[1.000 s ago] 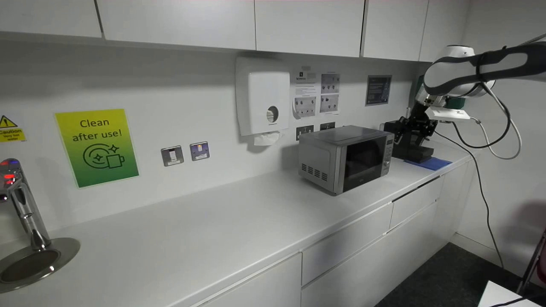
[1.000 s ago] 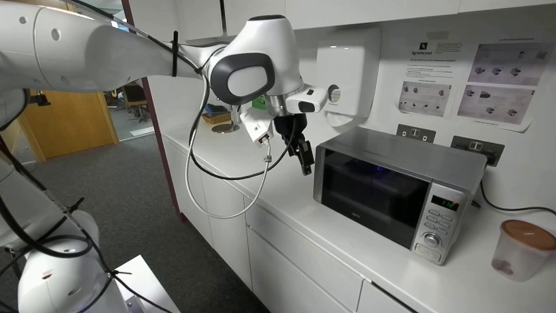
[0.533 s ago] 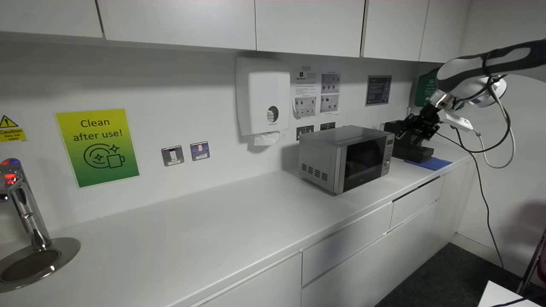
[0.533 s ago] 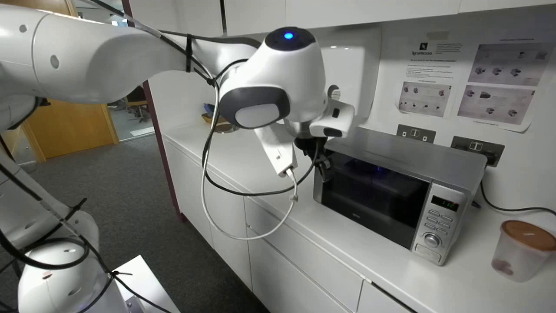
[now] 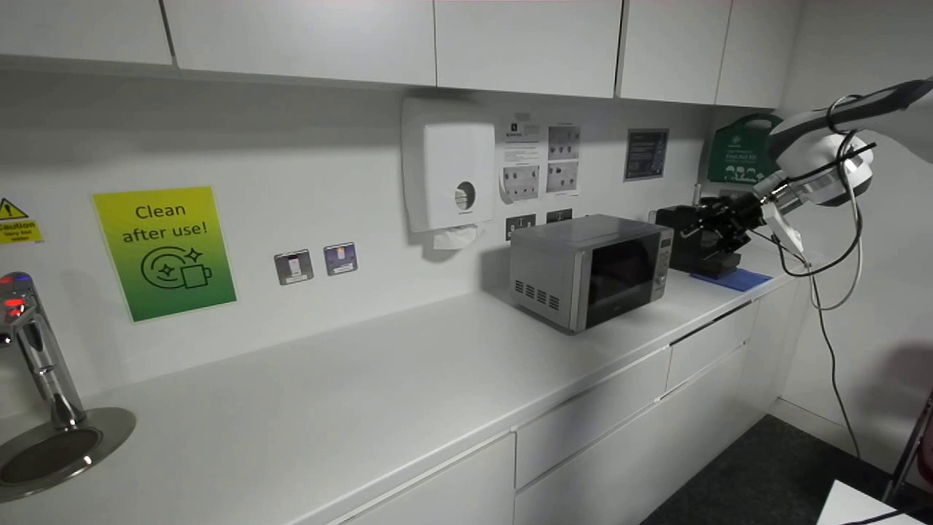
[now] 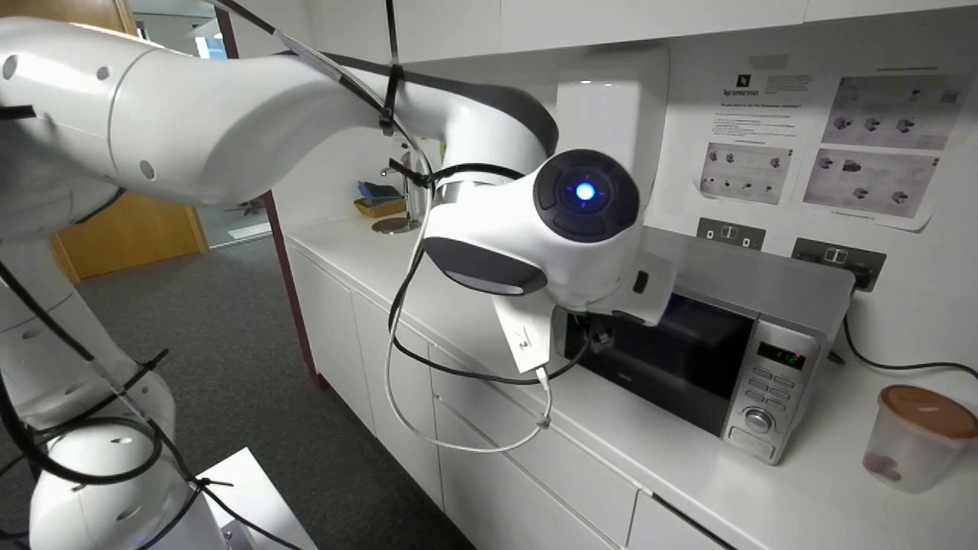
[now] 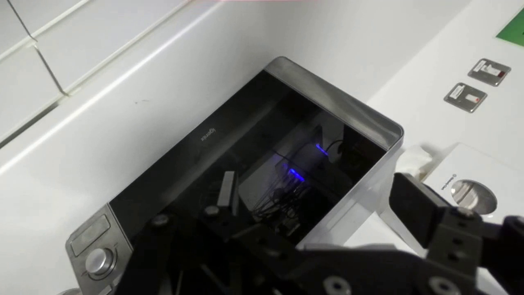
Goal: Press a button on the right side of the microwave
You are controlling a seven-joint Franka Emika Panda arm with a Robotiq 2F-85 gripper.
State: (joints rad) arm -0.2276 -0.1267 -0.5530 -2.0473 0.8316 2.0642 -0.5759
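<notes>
Microwave (image 5: 592, 271) sat on the counter (image 5: 408, 386), door (image 6: 699, 359) shut, showing in both exterior views. Gripper (image 7: 317, 198) was in front of the door, nearer the end away from the buttons (image 6: 780, 394); fingers (image 7: 226, 189) were spread wide with nothing between them. Box looked rigid and smooth, probably heavy enough not to slide under a light poke. Seemed to need no grasp, just a single fingertip square onto one button of the control strip (image 6: 770, 390). Buttons were small and packed above the knob (image 6: 759, 421), so a spread gripper might have caught a neighbour. Arm (image 6: 321, 114) hid part of the door in an exterior view, and black fingertips barely showed against dark glass there. Wrist view showed the knob but cut off or covered most of the buttons. Digits on the display (image 6: 781, 356) were too tiny to trust.
</notes>
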